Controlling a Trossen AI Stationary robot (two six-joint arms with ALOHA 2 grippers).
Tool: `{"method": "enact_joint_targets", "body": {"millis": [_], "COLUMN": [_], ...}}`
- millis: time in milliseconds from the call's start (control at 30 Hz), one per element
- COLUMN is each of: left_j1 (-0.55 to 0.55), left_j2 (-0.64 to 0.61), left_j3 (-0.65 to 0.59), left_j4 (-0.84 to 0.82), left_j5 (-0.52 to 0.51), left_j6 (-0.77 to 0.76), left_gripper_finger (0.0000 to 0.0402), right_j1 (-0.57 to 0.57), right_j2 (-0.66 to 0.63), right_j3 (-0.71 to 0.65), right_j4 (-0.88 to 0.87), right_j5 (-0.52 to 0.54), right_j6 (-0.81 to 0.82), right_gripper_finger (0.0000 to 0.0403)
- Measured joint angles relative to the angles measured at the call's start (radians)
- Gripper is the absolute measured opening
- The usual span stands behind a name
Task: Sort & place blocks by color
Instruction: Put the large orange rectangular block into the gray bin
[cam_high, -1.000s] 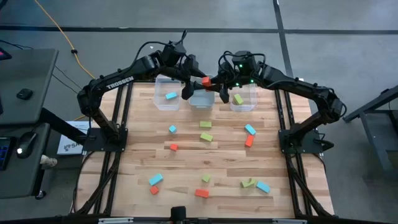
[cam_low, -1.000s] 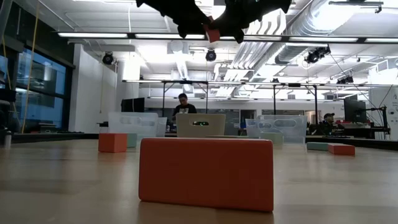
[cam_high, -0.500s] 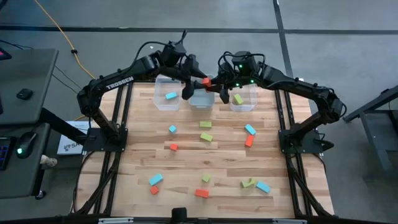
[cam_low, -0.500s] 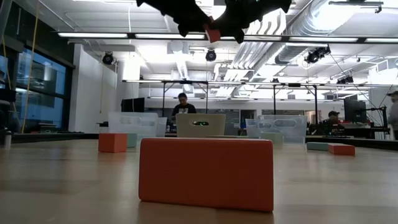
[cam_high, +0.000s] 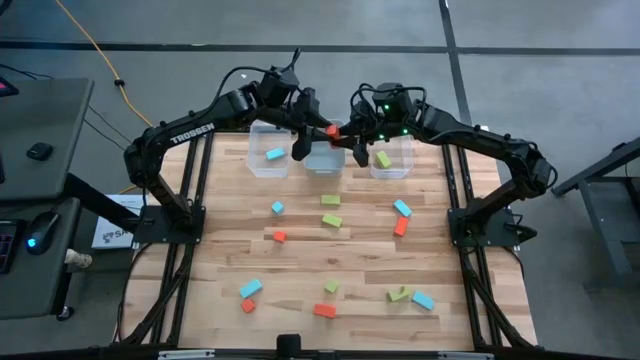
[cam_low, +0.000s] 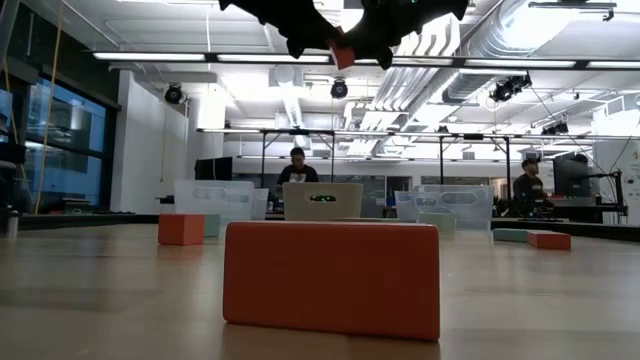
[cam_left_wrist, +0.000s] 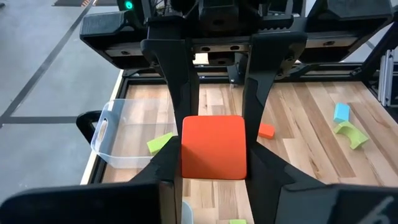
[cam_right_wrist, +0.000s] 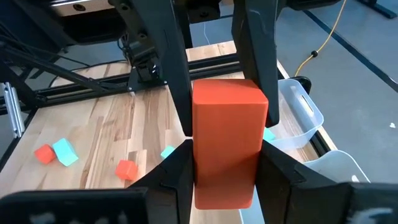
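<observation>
A red-orange rectangular block (cam_high: 331, 130), smooth and matte with softly rounded edges, hangs in the air above the middle clear plastic rectangular bin (cam_high: 324, 161) at the far edge of the wooden table (cam_high: 300, 270). Its square end face (cam_left_wrist: 213, 147) fills the left wrist view; its longer side (cam_right_wrist: 227, 140) shows in the right wrist view. The block lies between both end effectors at once. The left gripper (cam_high: 316, 126) meets it from the left, its dark fingers (cam_left_wrist: 176, 93) pressed against opposite sides of the square face. The right gripper (cam_high: 345, 132) meets it from the right, fingers (cam_right_wrist: 172, 68) narrowed onto the block's long sides. In the low view the block (cam_low: 343, 53) appears beneath the two dark arms near the ceiling lights.

Other blocks lie scattered: a light blue bar (cam_high: 274, 154) in the left clear bin (cam_high: 260, 165), a lime green block (cam_high: 383, 159) in the right clear bin (cam_high: 400, 168), and a red-orange bar (cam_low: 331, 278) nearest the low camera.
</observation>
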Motion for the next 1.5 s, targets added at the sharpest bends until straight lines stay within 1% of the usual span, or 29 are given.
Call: {"method": "enact_joint_targets", "body": {"millis": [67, 133, 233, 400, 467, 533, 667, 767, 867, 967, 1133, 1500], "left_j1": [0.0, 0.0, 0.0, 0.01, 0.018, 0.028, 0.047, 0.064, 0.078, 0.098, 0.127, 0.154], "left_j2": [0.0, 0.0, 0.0, 0.0, 0.0, 0.0, 0.0, 0.0, 0.01, 0.04, 0.117, 0.326], "left_j3": [0.0, 0.0, 0.0, 0.0, 0.0, 0.0, 0.0, 0.0, 0.0, 0.0, 0.0, 0.0], "left_j4": [0.0, 0.001, 0.005, 0.003, 0.0, -0.001, -0.012, -0.028, -0.032, -0.039, -0.046, -0.023], "left_j5": [-0.001, -0.001, -0.015, -0.019, -0.017, -0.02, -0.063, -0.086, -0.099, -0.135, -0.137, -0.133], "left_j6": [0.002, 0.007, 0.008, 0.007, 0.007, 0.007, 0.028, 0.043, 0.063, 0.081, 0.082, 0.084], "left_gripper_finger": [0.0086, 0.0086, 0.0085, 0.0084, 0.0084, 0.0084, 0.0084, 0.0084, 0.0084, 0.0084, 0.0084, 0.0083], "right_j1": [0.0, 0.001, 0.0, 0.0, -0.001, -0.003, -0.003, -0.003, -0.003, -0.003, -0.003, -0.003], "right_j2": [0.0, 0.0, 0.0, 0.0, 0.0, 0.0, -0.001, -0.012, -0.035, -0.063, -0.1, -0.107], "right_j3": [0.0, 0.0, 0.0, 0.0, 0.0, 0.0, 0.0, 0.0, 0.0, 0.0, 0.0, 0.0], "right_j4": [0.0, 0.001, 0.002, 0.002, 0.003, 0.003, 0.003, 0.002, -0.009, -0.037, -0.073, -0.088], "right_j5": [0.007, 0.026, 0.06, 0.11, 0.116, 0.116, 0.119, 0.145, 0.18, 0.244, 0.317, 0.324], "right_j6": [-0.002, 0.0, 0.033, 0.041, 0.041, 0.04, 0.041, 0.057, 0.061, 0.062, 0.089, 0.132], "right_gripper_finger": [0.0114, 0.0126, 0.0161, 0.0236, 0.0256, 0.0268, 0.0271, 0.027, 0.0271, 0.0271, 0.0271, 0.0271]}}
